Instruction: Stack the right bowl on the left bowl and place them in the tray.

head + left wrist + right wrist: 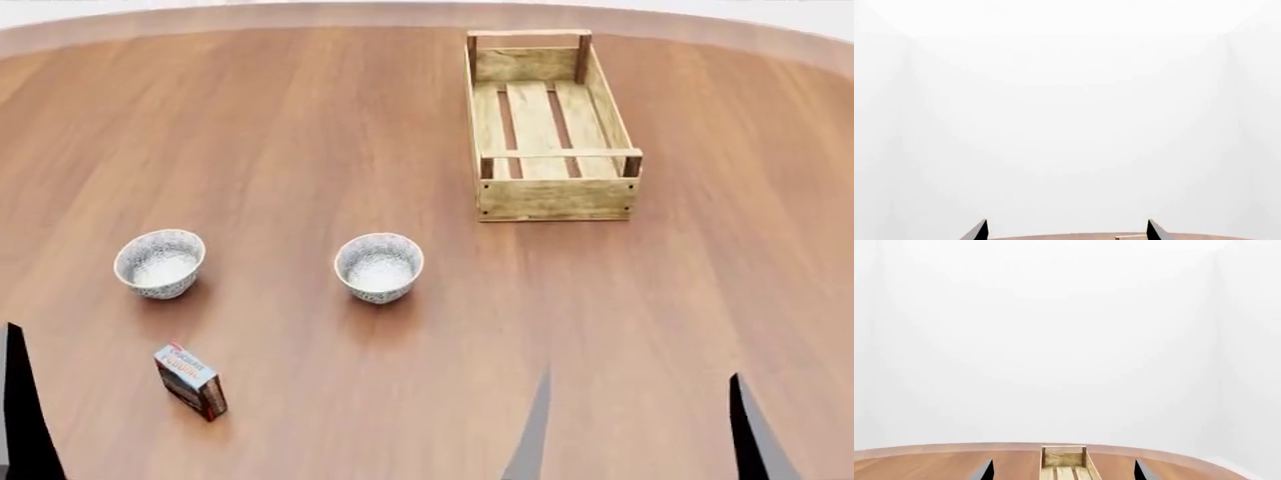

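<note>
Two speckled white bowls stand on the wooden table (334,120): the left bowl (160,263) and the right bowl (379,267), both upright and empty. The tray (554,198), a pale slatted wooden crate, stands farther back to the right and is empty. It also shows ahead in the right wrist view (1063,459), and a sliver of it in the left wrist view (1130,237). My right gripper (641,435) hovers open near the table's front, right of the right bowl. My left gripper (1066,232) is open, with one finger (19,400) at the head view's left edge.
A small red-blue box (191,380) stands on the table in front of the left bowl, near my left finger. The table's curved far edge (267,12) runs behind the tray. White walls fill both wrist views.
</note>
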